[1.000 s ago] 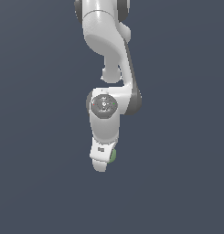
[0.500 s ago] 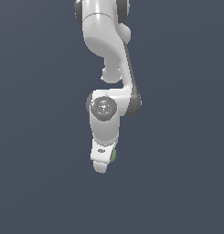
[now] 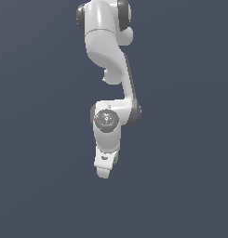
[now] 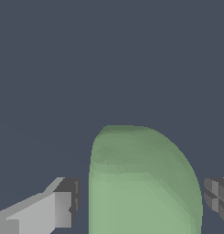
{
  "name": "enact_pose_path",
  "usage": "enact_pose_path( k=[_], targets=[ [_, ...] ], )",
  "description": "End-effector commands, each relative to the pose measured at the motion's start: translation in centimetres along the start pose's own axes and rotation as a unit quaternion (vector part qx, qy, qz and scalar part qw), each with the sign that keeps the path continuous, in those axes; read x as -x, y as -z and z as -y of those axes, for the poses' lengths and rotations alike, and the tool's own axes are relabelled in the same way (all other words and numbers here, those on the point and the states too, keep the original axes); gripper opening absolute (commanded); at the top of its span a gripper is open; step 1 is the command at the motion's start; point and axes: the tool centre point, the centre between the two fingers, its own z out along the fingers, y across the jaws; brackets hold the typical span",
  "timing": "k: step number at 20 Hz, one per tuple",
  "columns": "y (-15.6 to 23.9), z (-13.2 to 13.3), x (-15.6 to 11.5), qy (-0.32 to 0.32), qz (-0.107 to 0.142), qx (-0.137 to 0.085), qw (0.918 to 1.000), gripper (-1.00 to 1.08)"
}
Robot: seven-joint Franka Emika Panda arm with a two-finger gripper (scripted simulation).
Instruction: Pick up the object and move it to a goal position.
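Note:
The object [image 4: 141,183] is a pale-green matte blob, and in the wrist view it fills the space between my two fingers. My gripper [image 4: 141,203] straddles it. One finger [image 4: 58,208] stands a narrow gap off one side of the object, and the other finger [image 4: 218,196] is almost against the opposite side. The jaws look open around it, not pressed in. In the exterior view the white gripper [image 3: 105,168] points down and hides nearly all of the object [image 3: 115,159], which shows only as a green sliver beside the hand.
A plain dark grey surface lies all around in both views. The white arm [image 3: 108,60] comes down from the top of the exterior view, with its wrist joint [image 3: 106,120] above the gripper.
The gripper has come down over the object. Less green shows beside the hand now than a second ago.

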Motion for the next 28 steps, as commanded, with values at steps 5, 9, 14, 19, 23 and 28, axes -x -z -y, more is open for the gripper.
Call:
enact_pose_path(
  k=[5,9,14,19,23,28],
  targets=[
    [0.0,-0.2,0.0,0.000,0.000,0.001,1.0000,-1.00],
    [0.0,-0.2,0.0,0.000,0.000,0.001,1.0000,-1.00],
    [0.0,-0.2,0.0,0.000,0.000,0.001,1.0000,-1.00],
    [0.7,-0.1,0.2,0.000,0.000,0.001,1.0000,-1.00],
    [2.4,0.0,0.7,0.000,0.000,0.001,1.0000,-1.00],
    [6.2,0.2,1.6,0.000,0.000,0.001,1.0000,-1.00]
  ],
)
